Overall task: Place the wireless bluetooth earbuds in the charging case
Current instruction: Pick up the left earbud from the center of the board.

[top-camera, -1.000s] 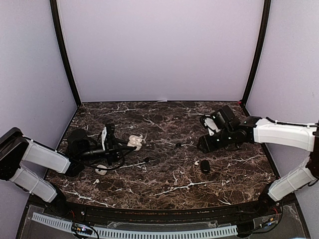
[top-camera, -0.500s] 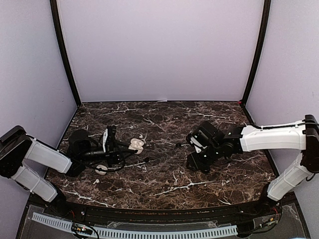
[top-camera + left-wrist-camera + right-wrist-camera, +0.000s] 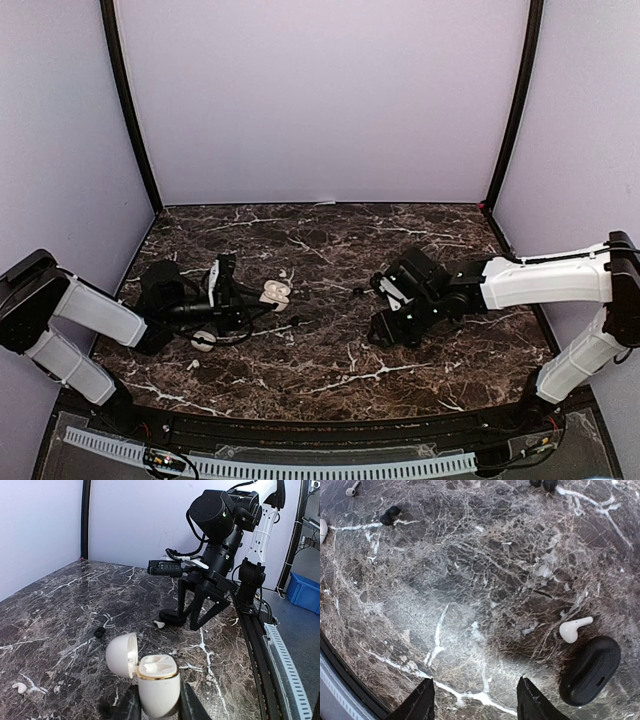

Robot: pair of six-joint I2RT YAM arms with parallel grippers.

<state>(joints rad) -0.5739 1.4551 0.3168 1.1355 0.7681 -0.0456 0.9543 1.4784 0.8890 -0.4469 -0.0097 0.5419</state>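
Observation:
My left gripper [image 3: 157,704] is shut on the body of an open white charging case [image 3: 158,686]. The case's lid [image 3: 121,655] is swung back to the left, and a white earbud [image 3: 151,667] lies in its well. In the top view this case [image 3: 273,292] sits left of centre. My right gripper [image 3: 476,688] hovers open over bare marble, with nothing between its fingers. Just to its right lie a loose white earbud [image 3: 575,629] and a closed black case [image 3: 590,670]. From the left wrist view, the right gripper [image 3: 193,625] stands beside that same white earbud [image 3: 160,624].
A black earbud [image 3: 100,631] and another white earbud [image 3: 20,687] lie on the marble left of the held case. A round white case [image 3: 203,340] and a small white earbud [image 3: 192,365] sit near the left arm. Black earbuds [image 3: 390,516] lie far from the right gripper.
My right arm has swung left and down from the right side toward the table's middle, beside the black case. The left gripper, still holding the white case, has barely shifted.

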